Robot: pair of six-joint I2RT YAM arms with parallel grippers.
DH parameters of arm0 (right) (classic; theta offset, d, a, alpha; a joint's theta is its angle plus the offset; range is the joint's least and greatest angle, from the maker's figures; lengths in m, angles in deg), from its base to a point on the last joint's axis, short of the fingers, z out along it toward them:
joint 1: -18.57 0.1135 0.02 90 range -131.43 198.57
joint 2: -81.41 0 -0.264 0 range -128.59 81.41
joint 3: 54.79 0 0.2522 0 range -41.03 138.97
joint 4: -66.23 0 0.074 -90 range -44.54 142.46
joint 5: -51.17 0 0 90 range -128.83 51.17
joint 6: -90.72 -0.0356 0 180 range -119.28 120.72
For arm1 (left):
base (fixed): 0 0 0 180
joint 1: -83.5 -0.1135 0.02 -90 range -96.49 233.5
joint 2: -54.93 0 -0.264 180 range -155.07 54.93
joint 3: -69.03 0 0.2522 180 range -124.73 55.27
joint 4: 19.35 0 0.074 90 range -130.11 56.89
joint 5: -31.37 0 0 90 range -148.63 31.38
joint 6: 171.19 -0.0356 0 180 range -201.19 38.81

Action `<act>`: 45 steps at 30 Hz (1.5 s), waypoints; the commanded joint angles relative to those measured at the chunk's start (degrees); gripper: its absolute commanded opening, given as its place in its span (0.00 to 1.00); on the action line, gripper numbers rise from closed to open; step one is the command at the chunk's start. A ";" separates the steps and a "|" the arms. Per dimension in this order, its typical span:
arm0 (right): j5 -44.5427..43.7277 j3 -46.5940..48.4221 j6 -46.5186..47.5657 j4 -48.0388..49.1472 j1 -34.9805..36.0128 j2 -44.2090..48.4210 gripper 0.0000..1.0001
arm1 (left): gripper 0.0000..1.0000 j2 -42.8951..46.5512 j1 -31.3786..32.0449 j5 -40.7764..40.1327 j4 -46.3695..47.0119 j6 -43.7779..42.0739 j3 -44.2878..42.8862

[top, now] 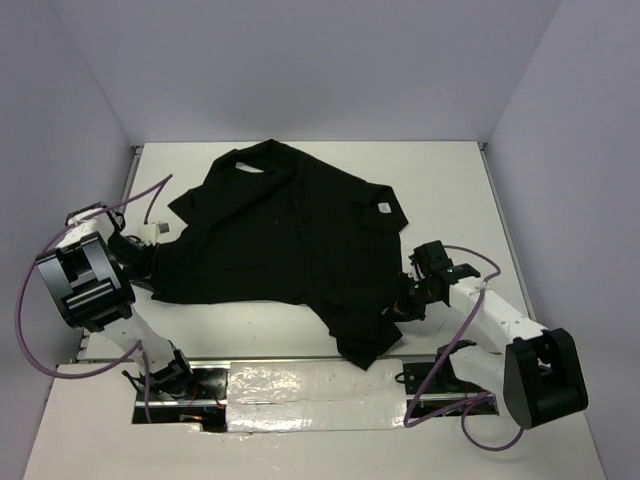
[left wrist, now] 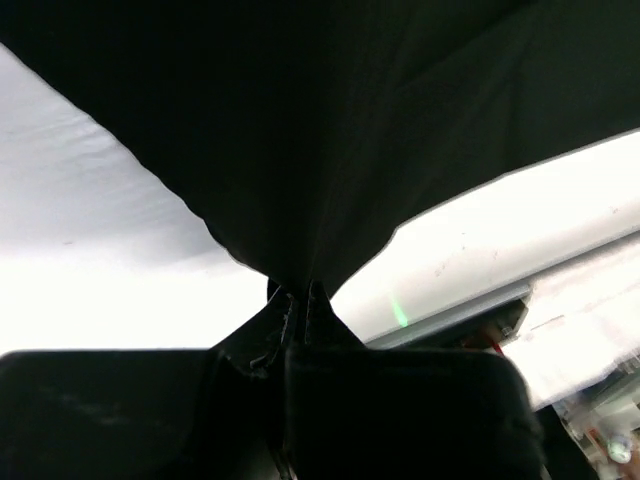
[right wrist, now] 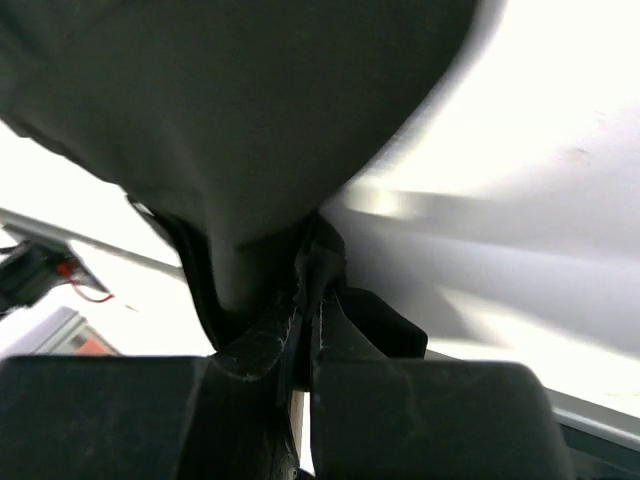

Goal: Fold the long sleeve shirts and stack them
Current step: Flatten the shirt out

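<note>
While the long sleeve shirt point(top: 290, 240) lies spread and rumpled across the middle of the white table point(top: 450, 175), each arm has hold of one side of it. The shirt is plain black, with its collar toward the right and a small white neck label point(top: 384, 208) showing on the right part of the cloth. One lower corner trails toward the near edge, between the two arm bases.

The left gripper point(top: 152, 256) sits low at the shirt's left edge. In the left wrist view its fingers point(left wrist: 318, 302) are pressed together on a pinch of black fabric, which fans up and away from the tips and fills the top of that view.

The right gripper point(top: 405, 296) meets the shirt's right edge, below the label. In the right wrist view its fingers point(right wrist: 326, 300) are likewise closed on black cloth, which bunches in front of them. That view is blurred, so it seems to be a thick fold rather than a single layer, though this is not certain.
</note>
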 commanded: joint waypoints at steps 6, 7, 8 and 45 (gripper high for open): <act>6.37 39.71 9.55 1.36 -8.42 -30.32 0.00 | 0.00 -22.16 7.22 8.53 -8.15 5.17 -38.44; 6.90 51.11 11.13 -2.17 -9.13 -42.04 0.00 | 0.00 -30.99 8.56 10.39 -11.42 5.87 -59.84; 6.99 75.67 12.28 -5.60 -9.84 -47.90 0.00 | 0.00 -35.60 9.96 11.71 -13.97 9.19 -72.24; 0.23 20.25 6.66 29.09 -20.48 10.38 0.00 | 0.00 4.52 18.33 6.82 5.35 1.40 -28.27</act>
